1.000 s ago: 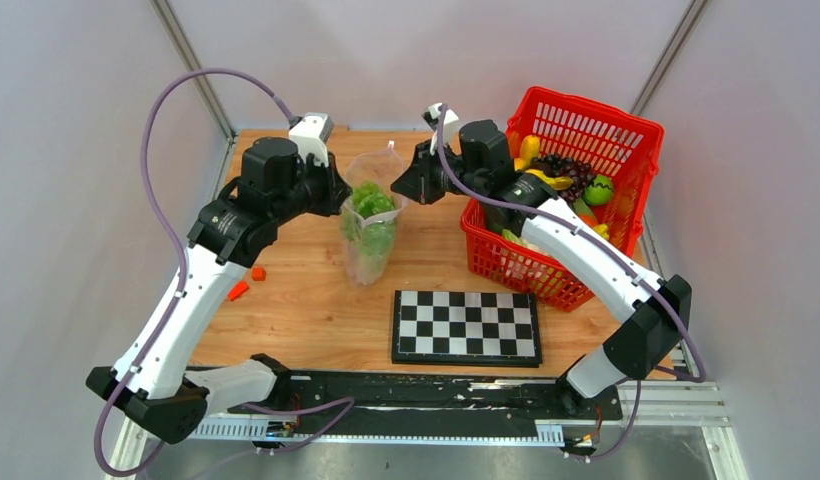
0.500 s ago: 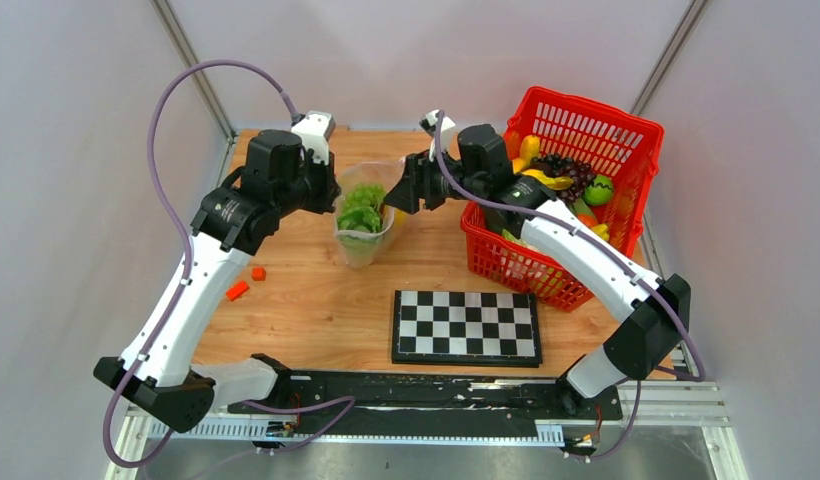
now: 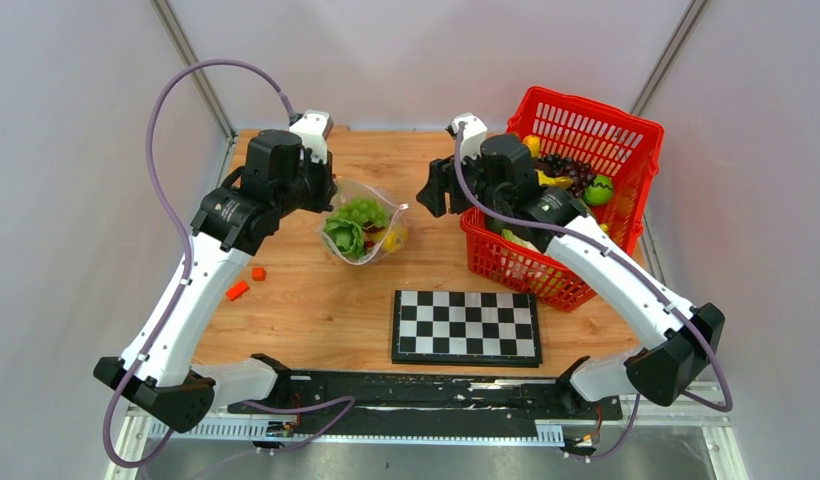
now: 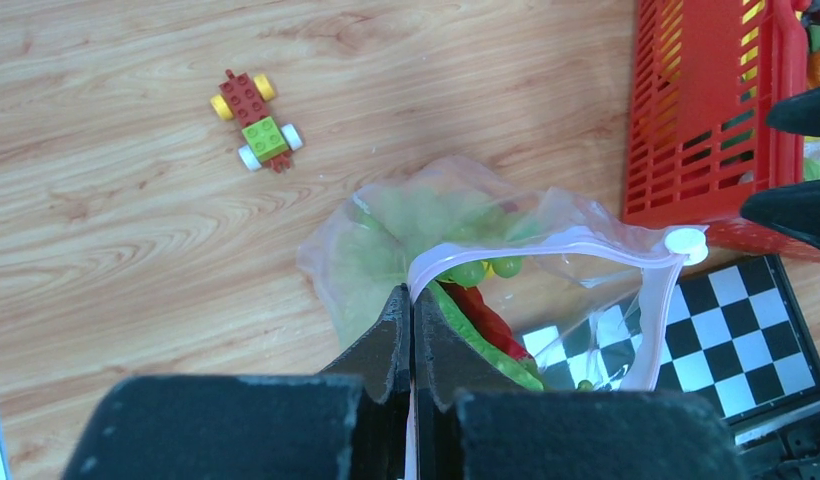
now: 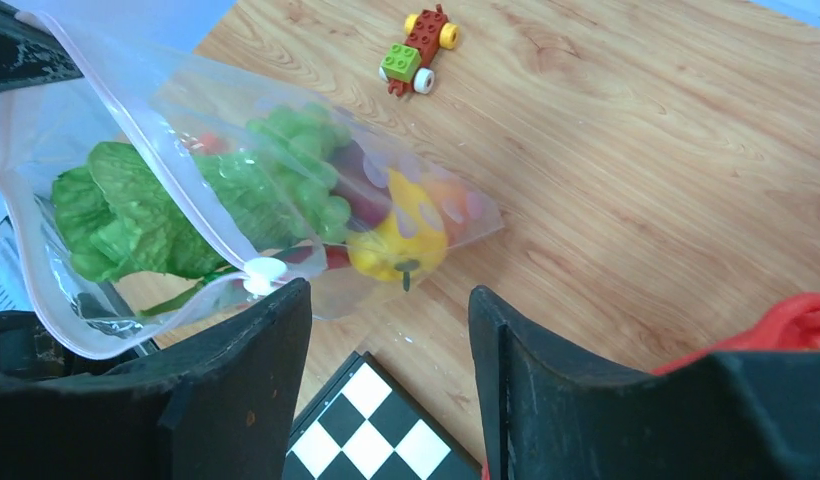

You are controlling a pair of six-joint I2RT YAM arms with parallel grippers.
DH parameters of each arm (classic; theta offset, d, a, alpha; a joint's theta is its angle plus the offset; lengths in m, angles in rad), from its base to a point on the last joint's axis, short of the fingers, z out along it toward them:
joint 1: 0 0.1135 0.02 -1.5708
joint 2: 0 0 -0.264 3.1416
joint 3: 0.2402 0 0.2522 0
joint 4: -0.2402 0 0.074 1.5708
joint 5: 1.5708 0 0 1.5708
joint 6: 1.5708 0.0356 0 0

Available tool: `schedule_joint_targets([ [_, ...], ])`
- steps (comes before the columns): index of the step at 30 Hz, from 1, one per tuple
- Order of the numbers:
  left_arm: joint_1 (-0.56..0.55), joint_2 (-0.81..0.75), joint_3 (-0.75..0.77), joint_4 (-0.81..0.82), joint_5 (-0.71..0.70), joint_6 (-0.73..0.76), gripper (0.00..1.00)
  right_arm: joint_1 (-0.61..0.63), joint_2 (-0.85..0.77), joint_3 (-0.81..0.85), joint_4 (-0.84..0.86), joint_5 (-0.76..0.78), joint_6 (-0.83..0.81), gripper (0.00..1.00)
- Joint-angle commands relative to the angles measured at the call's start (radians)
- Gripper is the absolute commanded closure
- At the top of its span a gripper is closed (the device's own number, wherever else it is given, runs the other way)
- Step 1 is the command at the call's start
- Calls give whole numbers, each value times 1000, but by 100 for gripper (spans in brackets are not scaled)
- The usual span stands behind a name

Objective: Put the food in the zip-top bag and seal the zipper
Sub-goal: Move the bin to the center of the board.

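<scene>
The table [image 3: 316,300] carries the basket [image 3: 626,125] at the right, with fruit in it, and the chessboard [image 3: 466,326] at the near edge. The bag [image 3: 364,232] hangs from the left gripper between the two arms, toward the back.

Loading looks largely done. Through the clear plastic the right wrist view shows lettuce [image 5: 126,215], grapes [image 5: 306,160] and a yellow piece [image 5: 401,245], and the left wrist view adds a long green pod [image 4: 481,345]. Whether the fruit in the basket is also meant for the bag, I cannot tell.

Sealing seems to be what is left. The zipper [image 4: 546,243] bows out in an open loop, so the mouth gapes. Its slider [image 4: 685,243] sits at the end farthest from the left gripper [image 4: 411,300]. That gripper is pinched tight on the pink strip at the bag's near corner. The right gripper [image 5: 388,300] is spread wide with nothing in it. It hovers near the slider without touching the bag, and sits close to the basket's near wall.

The left gripper's body hides the strip below its pinch, so whether any stretch of the zipper is pressed together cannot be judged. The right arm covers part of the basket. A toy-brick car [image 4: 254,120] stands apart from the bag on the bare wood. Two small orange bits [image 3: 244,283] lie on the table beside the left arm, too small to identify.
</scene>
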Motion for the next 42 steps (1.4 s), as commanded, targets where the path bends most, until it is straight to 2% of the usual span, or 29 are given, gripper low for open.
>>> schedule_joint_targets([
  [1,7,-6,8,39,-52,20,100,-10,-33,-41,20,-9,-30,42],
  [3,7,-1,10,42,-74,17,100,-12,-26,-56,38,-59,-26,47],
  [7,8,8,23,42,-110,12,100,-15,18,-40,20,-9,-29,53],
  [13,12,10,4,54,-107,2,100,-14,236,174,-193,41,-77,54],
  [17,15,-3,-2,55,-97,3,100,-18,331,239,-300,192,-113,53],
  [21,15,-13,-17,64,-68,13,100,-45,326,195,-362,315,-114,52],
  [26,17,-7,-11,66,-35,43,100,-156,201,57,-358,319,-110,51],
  [29,19,-9,-6,83,-7,59,100,-173,90,-28,-225,142,-195,47],
  [32,21,3,14,87,39,81,100,-173,-40,-205,111,-158,-231,40],
  [35,21,7,20,90,83,102,100,-167,-158,-394,480,-390,-292,28],
  [36,21,5,17,93,112,112,100,-166,-175,-424,572,-455,-324,27],
  [39,21,2,27,93,159,130,100,-160,-180,-455,669,-555,-364,27],
  [42,21,3,35,92,197,133,100,-149,-154,-471,750,-691,-422,34],
])
